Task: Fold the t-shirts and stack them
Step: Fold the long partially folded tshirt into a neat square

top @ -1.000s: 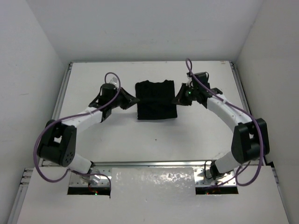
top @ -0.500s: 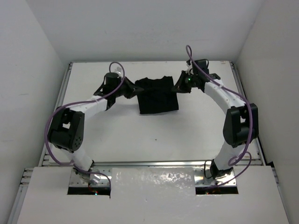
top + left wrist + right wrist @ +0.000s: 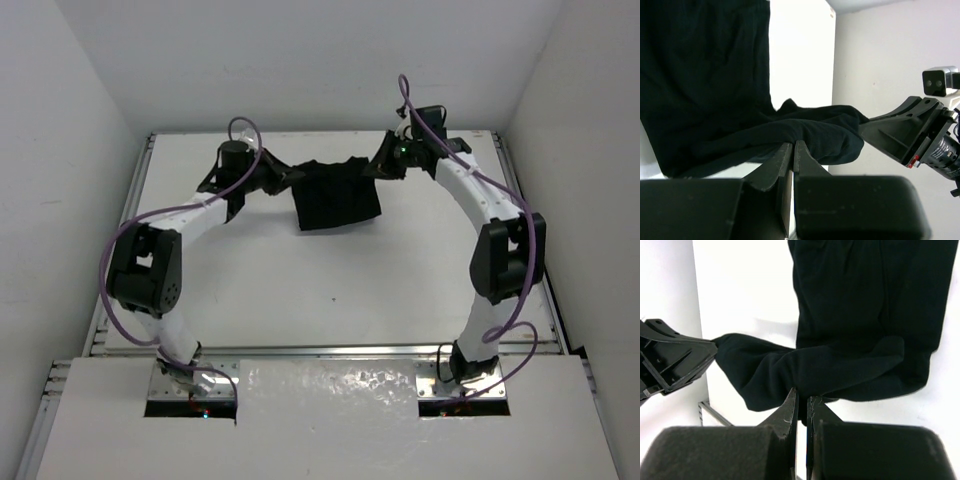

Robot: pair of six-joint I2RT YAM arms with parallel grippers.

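Note:
A plain black t-shirt point(image 3: 335, 195) hangs folded at the far middle of the white table point(image 3: 330, 290), its upper edge lifted and stretched between both arms. My left gripper point(image 3: 291, 178) is shut on the shirt's upper left corner; in the left wrist view the cloth point(image 3: 705, 85) bunches right at the closed fingertips point(image 3: 785, 152). My right gripper point(image 3: 372, 168) is shut on the upper right corner, and the right wrist view shows fabric point(image 3: 865, 315) pinched between its fingers point(image 3: 789, 405). The shirt's lower part drapes down toward the table.
White walls enclose the table on three sides. A metal rail point(image 3: 330, 350) runs along the near edge by the arm bases. Purple cables point(image 3: 245, 135) loop over both arms. The right arm's wrist camera point(image 3: 940, 82) shows in the left wrist view.
Both grippers have moved toward the far wall and upward, carrying the shirt's upper edge with them. The shirt, already held up a second ago, now hangs higher and slightly skewed.

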